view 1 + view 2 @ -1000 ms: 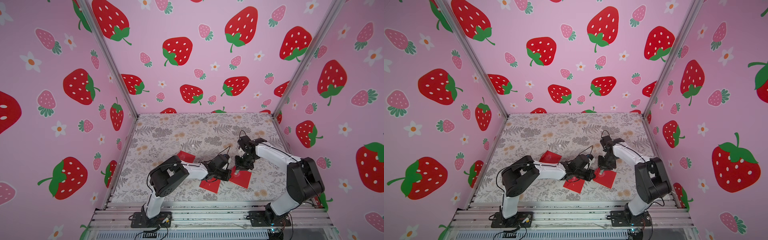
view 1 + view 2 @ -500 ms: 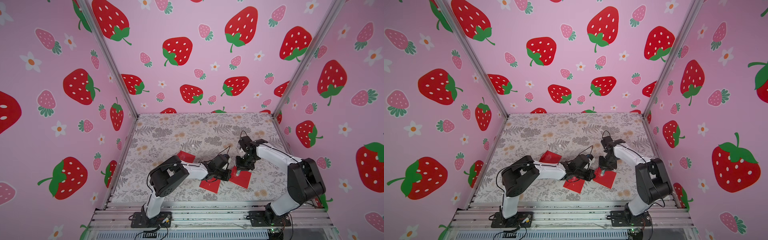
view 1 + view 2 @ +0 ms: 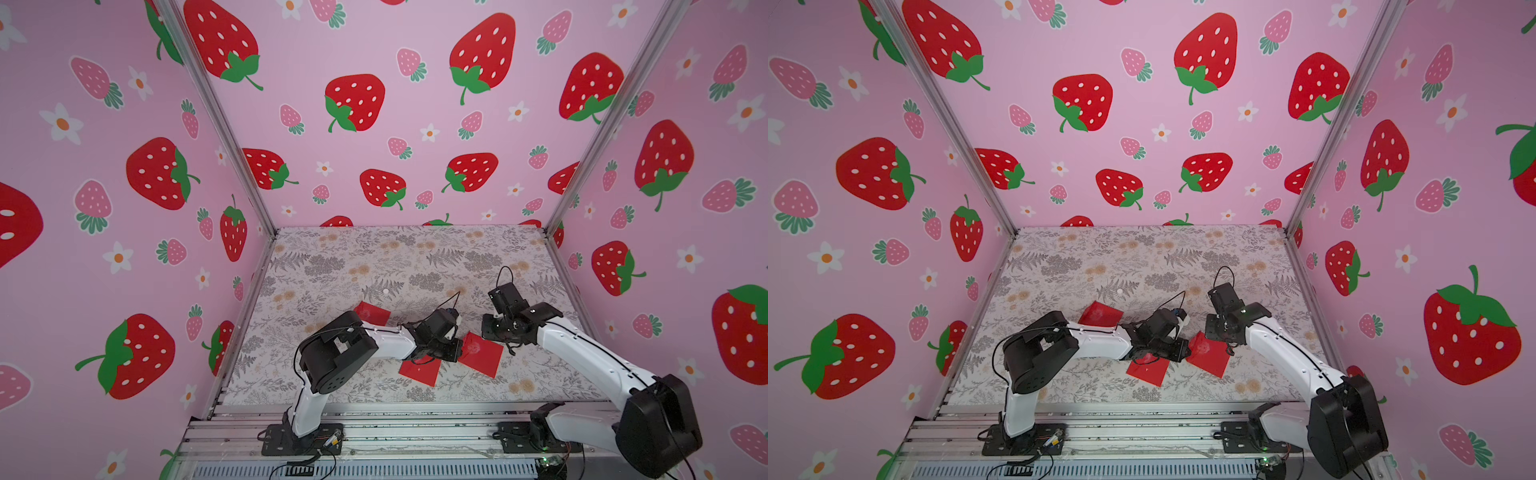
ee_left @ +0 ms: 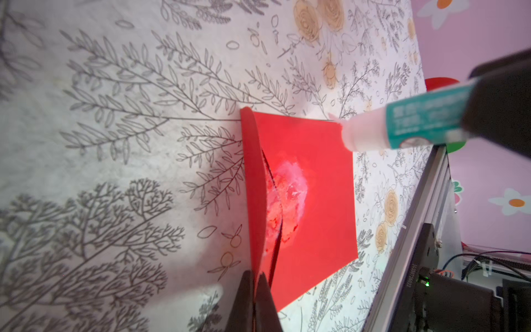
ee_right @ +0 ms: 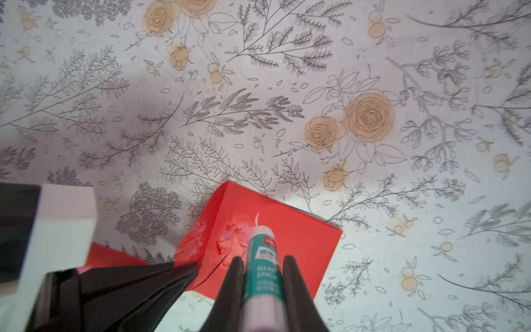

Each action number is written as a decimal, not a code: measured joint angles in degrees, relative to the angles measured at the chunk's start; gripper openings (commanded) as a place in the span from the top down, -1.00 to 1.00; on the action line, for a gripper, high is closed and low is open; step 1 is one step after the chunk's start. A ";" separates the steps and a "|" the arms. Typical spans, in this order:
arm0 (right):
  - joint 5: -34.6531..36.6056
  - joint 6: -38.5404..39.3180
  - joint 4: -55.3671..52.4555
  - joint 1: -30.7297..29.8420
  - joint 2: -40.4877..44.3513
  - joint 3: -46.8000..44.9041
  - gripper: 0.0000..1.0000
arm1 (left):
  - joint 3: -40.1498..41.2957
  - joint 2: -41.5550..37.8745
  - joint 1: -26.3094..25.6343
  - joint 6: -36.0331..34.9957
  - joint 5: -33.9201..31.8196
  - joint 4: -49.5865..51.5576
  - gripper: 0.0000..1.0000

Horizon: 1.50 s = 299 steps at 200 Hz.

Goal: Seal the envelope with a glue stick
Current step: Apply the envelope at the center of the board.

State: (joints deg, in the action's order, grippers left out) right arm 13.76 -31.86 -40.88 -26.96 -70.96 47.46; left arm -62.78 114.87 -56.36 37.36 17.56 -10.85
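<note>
Reading across from my left arm: the left gripper [image 4: 254,283] has its jaws pinched together on the flap [image 4: 253,178] of the red envelope [image 4: 321,201]. It holds that flap stood up along the envelope's edge on the left arm's side, while the body lies flat on the floral table [image 4: 115,143]. Just past the fold sits a whitish glue smear [image 4: 290,186], exposed on the envelope's face. Beyond it the glue stick [image 5: 263,253] is clamped in the right gripper [image 5: 263,263]. Its long axis runs down from the right arm toward the smear and the left gripper, with the tip raised above the envelope, not touching the smear. I judge the flap must fall onto that smear, so the stick has to clear first, and the left arm is the nearer one for folding.
</note>
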 measured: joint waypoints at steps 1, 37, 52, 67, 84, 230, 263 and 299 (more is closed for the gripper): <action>0.07 -0.04 0.09 -0.09 0.00 -0.09 1.00 | 0.00 0.00 0.00 0.00 0.00 0.00 1.00; 3.37 -0.63 2.95 -3.76 -0.48 -3.54 1.00 | 0.00 0.00 0.00 0.00 0.00 0.13 1.00; 4.98 -1.20 4.09 -5.57 -0.61 -4.22 1.00 | -0.04 0.00 0.00 0.02 0.00 0.20 1.00; 6.16 -1.64 5.68 -7.17 -0.70 -4.81 1.00 | -0.07 0.00 0.00 0.02 0.00 0.24 1.00; 7.32 -2.03 7.39 -8.31 -1.31 -5.27 1.00 | -0.07 0.00 0.00 0.02 0.02 0.31 1.00; 8.15 -5.95 15.72 -13.27 -3.43 -8.44 1.00 | -0.15 0.00 0.00 0.24 0.02 0.50 1.00; 8.55 -6.80 14.73 -13.29 -1.20 -9.94 1.00 | -0.15 0.00 0.02 0.37 0.02 0.50 1.00; 11.47 -10.56 10.23 -13.42 0.17 -10.16 1.00 | -0.15 0.00 0.02 0.44 0.02 0.50 1.00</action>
State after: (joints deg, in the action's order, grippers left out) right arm 25.23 -42.41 -30.65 -40.38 -70.78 37.30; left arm -62.94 114.87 -56.34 37.80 17.58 -10.35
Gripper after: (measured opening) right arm 0.207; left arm 0.047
